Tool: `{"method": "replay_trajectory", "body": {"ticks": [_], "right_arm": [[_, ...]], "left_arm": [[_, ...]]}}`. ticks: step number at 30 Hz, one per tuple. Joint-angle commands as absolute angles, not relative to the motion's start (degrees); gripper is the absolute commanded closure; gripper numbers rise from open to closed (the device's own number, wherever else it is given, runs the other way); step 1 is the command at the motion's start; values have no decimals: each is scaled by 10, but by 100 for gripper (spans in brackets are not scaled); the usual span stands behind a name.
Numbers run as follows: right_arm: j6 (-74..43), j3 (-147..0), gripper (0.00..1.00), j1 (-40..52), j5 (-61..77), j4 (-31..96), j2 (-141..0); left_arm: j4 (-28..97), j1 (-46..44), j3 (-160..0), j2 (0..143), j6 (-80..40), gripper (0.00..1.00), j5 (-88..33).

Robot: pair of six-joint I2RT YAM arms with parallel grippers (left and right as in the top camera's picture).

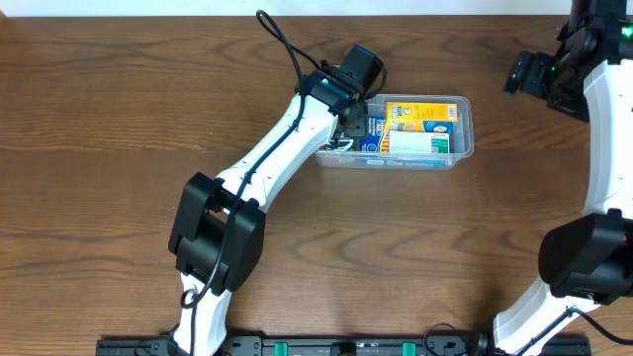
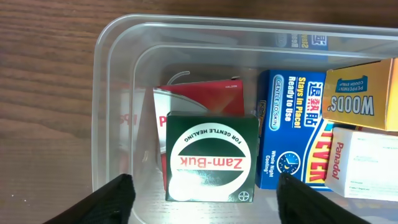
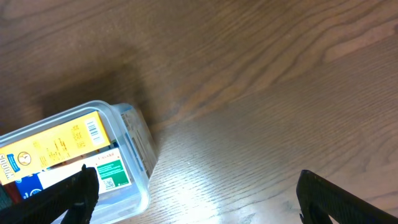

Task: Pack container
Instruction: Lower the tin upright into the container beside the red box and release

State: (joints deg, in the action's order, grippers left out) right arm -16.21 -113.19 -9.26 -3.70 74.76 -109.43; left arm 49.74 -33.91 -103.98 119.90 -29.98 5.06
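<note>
Dark wood-grain worktop (image 1: 99, 119) fills the overhead view, with the container (image 1: 467, 138) sitting toward the far edge, a little right of centre. The left arm reaches from the near edge to the container's left end, and the left gripper (image 2: 208, 200) hangs over that end. Its jaws are spread wide and hold nothing. Its fingers (image 2: 118, 199) stand on either side of a green Zam-Buk box (image 2: 211, 155) and appear clear of it. That box lies flat on a red box (image 2: 199, 96) in the container's left part. Beside it to the right lies a blue box (image 2: 289, 124), then an orange Woods' box (image 2: 360, 93) and a white Panadol box (image 2: 367, 165). The right gripper (image 3: 199, 199) is near the far right corner, jaws wide apart and empty, over bare wood just beside the container's right end.
</note>
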Motion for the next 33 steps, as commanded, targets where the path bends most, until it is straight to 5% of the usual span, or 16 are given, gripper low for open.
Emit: {"method": "replay_trajectory", "body": {"ticks": [1, 13, 33], "right_arm": [[-171, -1135, 1, -94, -43, 748, -1080], [-171, -1135, 1, -94, -43, 748, -1080], [-171, -1135, 1, -94, -43, 748, -1080]], "left_arm": [[498, -338, -1042, 1198, -297, 21, 67], [566, -301, -1057, 1083, -264, 2, 67], [655, -299, -1057, 967, -222, 2, 69]]}}
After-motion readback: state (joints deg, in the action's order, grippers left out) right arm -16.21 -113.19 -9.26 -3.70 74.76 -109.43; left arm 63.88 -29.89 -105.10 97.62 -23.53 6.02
